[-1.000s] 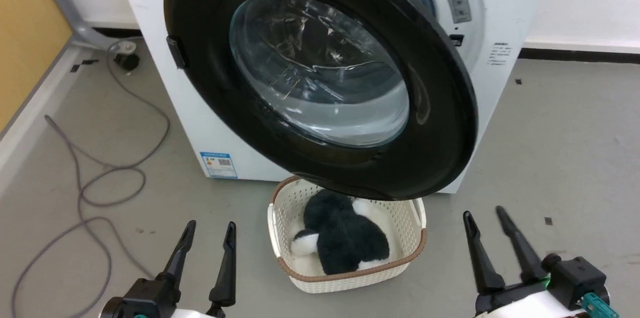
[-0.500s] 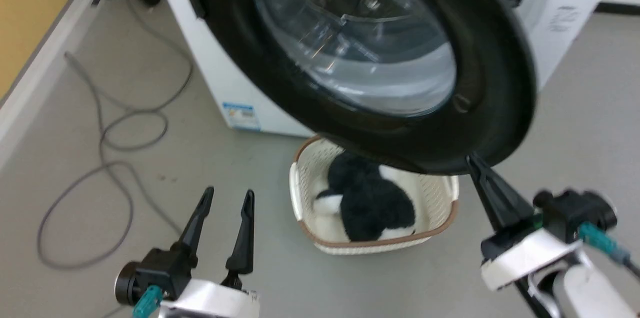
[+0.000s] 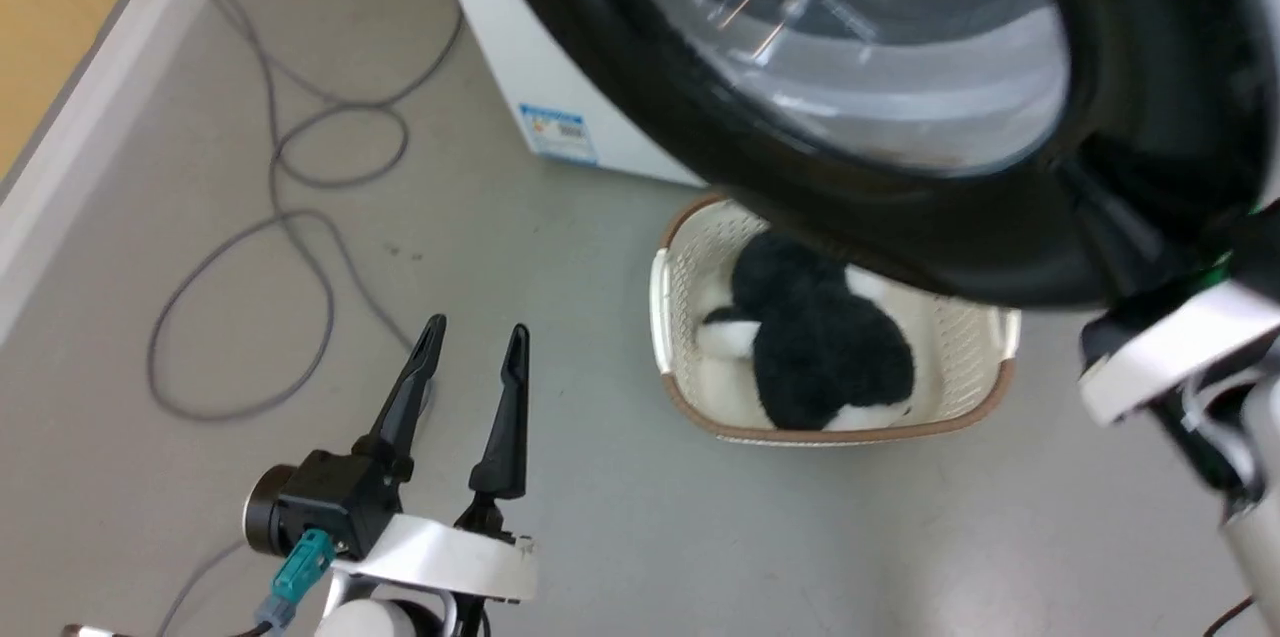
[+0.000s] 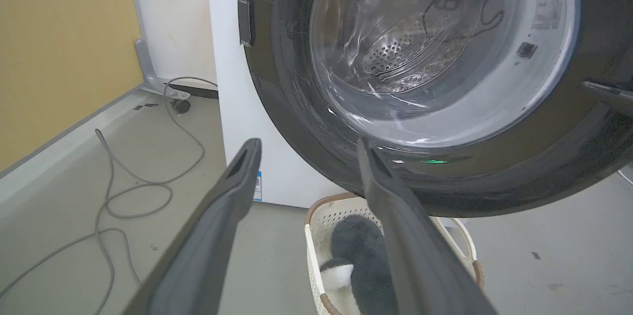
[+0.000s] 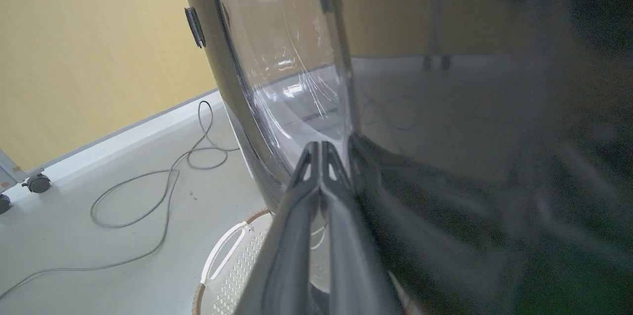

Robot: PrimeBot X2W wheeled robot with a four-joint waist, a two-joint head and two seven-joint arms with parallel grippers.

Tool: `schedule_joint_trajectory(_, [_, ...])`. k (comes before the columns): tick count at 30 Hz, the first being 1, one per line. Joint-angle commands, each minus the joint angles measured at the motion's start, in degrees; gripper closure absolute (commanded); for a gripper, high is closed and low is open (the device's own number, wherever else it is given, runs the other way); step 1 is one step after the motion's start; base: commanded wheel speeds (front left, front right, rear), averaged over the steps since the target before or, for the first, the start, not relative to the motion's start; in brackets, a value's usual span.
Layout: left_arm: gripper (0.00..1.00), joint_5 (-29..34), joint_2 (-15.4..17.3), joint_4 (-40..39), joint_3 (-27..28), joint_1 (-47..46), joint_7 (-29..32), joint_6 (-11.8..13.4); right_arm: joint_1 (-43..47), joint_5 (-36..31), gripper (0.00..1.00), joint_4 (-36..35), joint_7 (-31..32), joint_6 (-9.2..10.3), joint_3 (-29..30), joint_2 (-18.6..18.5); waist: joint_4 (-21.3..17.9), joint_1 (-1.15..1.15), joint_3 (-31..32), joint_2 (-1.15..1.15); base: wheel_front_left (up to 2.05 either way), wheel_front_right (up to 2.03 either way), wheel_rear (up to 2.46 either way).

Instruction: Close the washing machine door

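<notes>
The head camera has swung closer, so the large round black washing machine door, ajar off the big white washing machine, looms larger; the right gripper has moved to the door's lower rim, one finger against its front; how far it is spread I cannot tell. The left gripper hangs spread and empty above the floor; its wrist view shows the perforated steel drum through the door.
</notes>
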State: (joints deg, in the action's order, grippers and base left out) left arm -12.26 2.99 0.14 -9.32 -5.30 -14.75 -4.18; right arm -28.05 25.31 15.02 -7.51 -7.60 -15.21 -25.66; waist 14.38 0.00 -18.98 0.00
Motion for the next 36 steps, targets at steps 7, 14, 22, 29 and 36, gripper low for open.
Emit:
schedule_joint_trajectory(7, [0.0,-1.62,-0.1,-0.77,-2.17,-2.14,-0.25,1.47,-8.8,1.43,1.0,4.63,2.32,0.11,3.73,-3.64,2.43,0.0,-3.46,0.0,0.0,0.0,0.0])
schedule_joint_trajectory(14, [0.0,-2.35,-0.11,-0.78,-3.17,-3.17,-0.25,2.19,-17.08,2.66,1.0,11.11,4.18,0.11,7.74,-4.55,3.35,0.0,-5.29,0.0,0.0,0.0,0.0])
schedule_joint_trajectory(22, [0.0,-1.83,-0.11,-0.79,-4.42,-4.37,-0.25,2.9,-23.48,1.6,1.0,16.2,5.28,0.11,11.21,-4.74,4.02,0.0,-6.46,0.0,0.0,0.0,0.0])
schedule_joint_trajectory(29, [0.0,-2.02,-0.11,-0.65,-4.08,-4.25,-0.25,3.35,-23.96,0.53,1.0,18.55,4.1,0.11,12.22,-2.91,3.3,0.0,-5.35,0.0,0.0,0.0,0.0])
schedule_joint_trajectory(36, [0.0,-1.64,-0.11,0.23,-2.51,-2.93,-0.25,3.41,-18.86,0.97,1.0,18.5,1.13,0.11,9.6,-0.2,0.89,0.0,-0.76,0.0,0.0,0.0,0.0])
